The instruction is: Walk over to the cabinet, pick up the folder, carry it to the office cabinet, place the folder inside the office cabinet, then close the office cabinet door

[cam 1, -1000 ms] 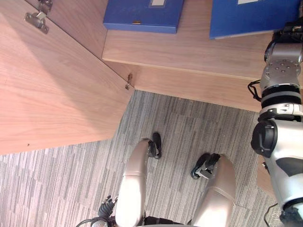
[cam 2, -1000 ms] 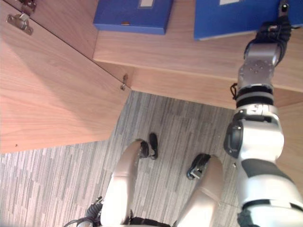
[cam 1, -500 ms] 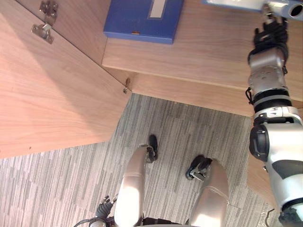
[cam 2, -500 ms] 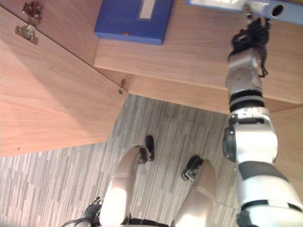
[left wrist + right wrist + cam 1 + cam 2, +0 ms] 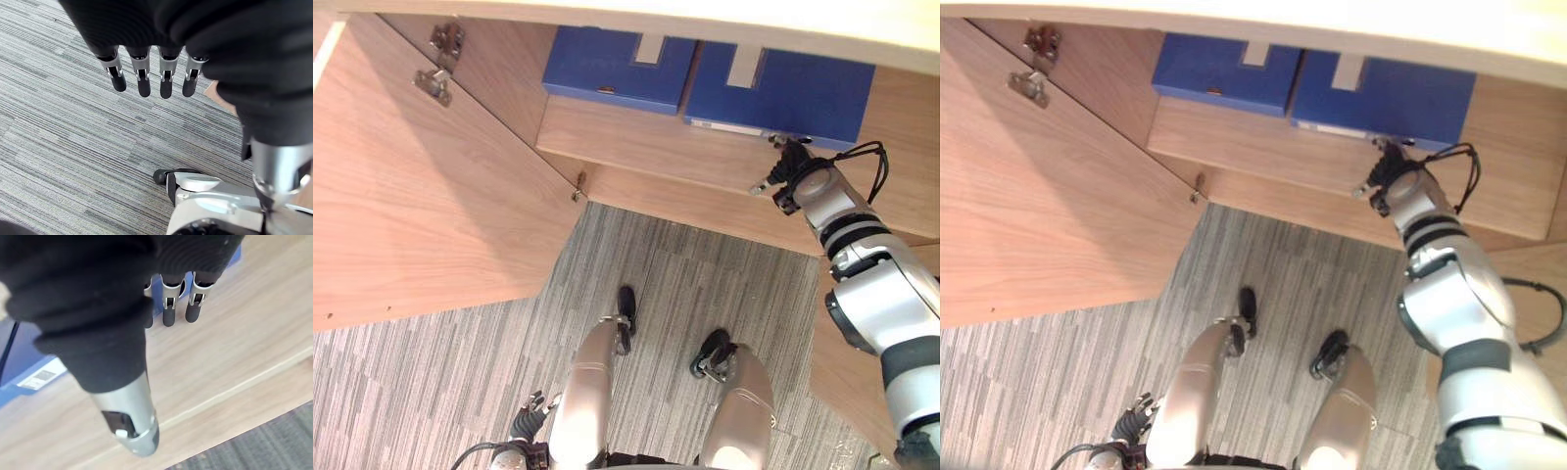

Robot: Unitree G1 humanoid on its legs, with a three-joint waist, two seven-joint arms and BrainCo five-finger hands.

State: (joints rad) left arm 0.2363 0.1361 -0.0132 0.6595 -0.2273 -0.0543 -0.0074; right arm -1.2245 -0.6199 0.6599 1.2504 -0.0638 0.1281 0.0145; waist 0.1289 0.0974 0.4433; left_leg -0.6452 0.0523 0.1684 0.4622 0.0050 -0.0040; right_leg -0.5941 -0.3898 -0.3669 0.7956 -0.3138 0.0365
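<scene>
Head views: the folder [image 5: 793,93] lies flat on the cabinet shelf [image 5: 626,132] beside a second blue folder [image 5: 617,69], with the right hand [image 5: 781,168] at its front edge. The open door [image 5: 421,206] stands left.
Left wrist: left hand [image 5: 143,81] hangs over carpet [image 5: 58,137], fingers straight, empty.
Right wrist: fingers straight, holding nothing, tips towards the folder. Its white label is unreadable.

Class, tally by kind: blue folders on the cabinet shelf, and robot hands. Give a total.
Blue folders: 2 (left folder, right folder)
Robot hands: 2 (left robot hand, right robot hand)
Total: 4
</scene>
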